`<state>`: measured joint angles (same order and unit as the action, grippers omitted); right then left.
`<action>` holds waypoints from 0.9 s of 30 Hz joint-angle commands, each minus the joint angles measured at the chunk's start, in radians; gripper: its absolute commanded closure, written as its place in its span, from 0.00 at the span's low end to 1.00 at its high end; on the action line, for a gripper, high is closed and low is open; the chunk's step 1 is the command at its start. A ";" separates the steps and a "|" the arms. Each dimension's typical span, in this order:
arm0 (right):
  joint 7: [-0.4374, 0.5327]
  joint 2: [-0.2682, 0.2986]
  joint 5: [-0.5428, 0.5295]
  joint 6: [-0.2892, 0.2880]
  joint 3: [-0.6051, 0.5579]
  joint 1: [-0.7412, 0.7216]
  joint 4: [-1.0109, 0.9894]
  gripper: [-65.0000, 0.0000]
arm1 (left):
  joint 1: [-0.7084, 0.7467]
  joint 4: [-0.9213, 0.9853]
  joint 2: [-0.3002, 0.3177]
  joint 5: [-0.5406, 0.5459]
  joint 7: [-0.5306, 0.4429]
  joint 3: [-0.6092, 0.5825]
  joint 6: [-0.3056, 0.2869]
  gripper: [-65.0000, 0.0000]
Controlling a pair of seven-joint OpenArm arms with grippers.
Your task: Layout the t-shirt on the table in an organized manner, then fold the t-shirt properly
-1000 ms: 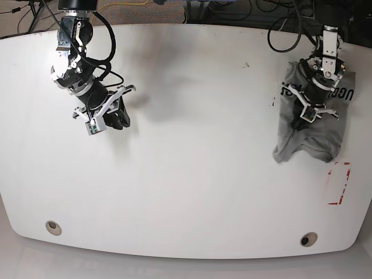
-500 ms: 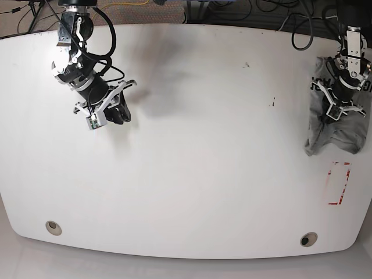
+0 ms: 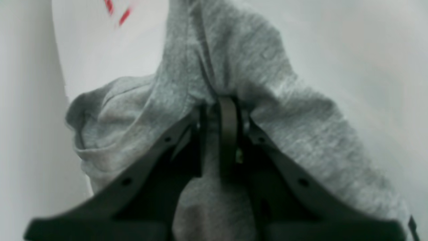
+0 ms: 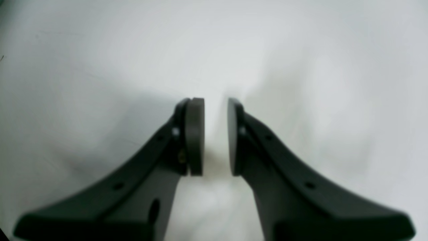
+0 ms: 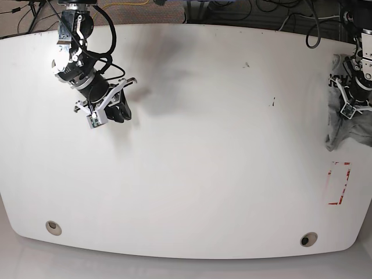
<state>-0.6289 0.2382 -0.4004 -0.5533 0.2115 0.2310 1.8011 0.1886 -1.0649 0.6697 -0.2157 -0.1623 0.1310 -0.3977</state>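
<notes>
The grey t-shirt (image 5: 349, 125) is being held bunched at the far right edge of the white surface (image 5: 192, 151), pinched in the left claw (image 3: 217, 110); the right claw (image 4: 215, 134), slightly parted and empty, is being kept well apart at far left

Left claw (image 5: 356, 108) has dragged the t-shirt (image 5: 344, 129) to table's (image 5: 203, 145) edge.

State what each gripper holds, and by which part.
The left gripper is shut on a bunched fold of the grey t-shirt; which part of the shirt cannot be told. The right gripper holds nothing, jaws slightly apart.
</notes>
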 commanded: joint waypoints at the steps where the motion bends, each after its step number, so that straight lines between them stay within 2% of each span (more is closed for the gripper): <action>1: 0.030 0.010 -0.018 -0.004 0.004 -0.009 0.022 0.83 | 0.013 0.027 0.048 0.019 0.043 0.012 -0.023 0.91; 6: 0.030 0.010 -0.016 -0.004 0.004 -0.009 0.022 0.83 | 0.010 0.002 0.097 0.104 0.037 0.012 -0.023 0.91; 13: 0.036 0.010 -0.009 -0.003 0.010 -0.009 0.022 0.83 | -0.010 -0.142 0.092 0.126 0.037 0.031 -0.023 0.91; 16: 0.045 0.010 -0.005 0.003 0.012 -0.009 0.022 0.83 | -0.014 -0.185 0.049 0.127 0.037 0.065 -0.023 0.91; 19: 0.105 0.010 0.014 0.008 0.012 0.006 0.022 0.83 | -0.016 -0.229 -0.014 0.127 0.036 0.111 -0.023 0.91; 24: 0.263 -0.001 0.163 0.008 0.009 0.066 0.019 0.83 | -0.014 -0.363 -0.149 0.124 0.036 0.140 -0.022 0.91; 27: 0.366 -0.053 0.277 0.006 0.012 0.098 0.018 0.83 | 0.021 -0.461 -0.224 0.124 0.036 0.154 -0.022 0.91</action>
<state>-0.3305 0.2096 -0.1539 -0.5426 0.2173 0.3187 1.8046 0.2012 -1.4448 0.4683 -0.1055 -0.0856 0.2668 -0.4324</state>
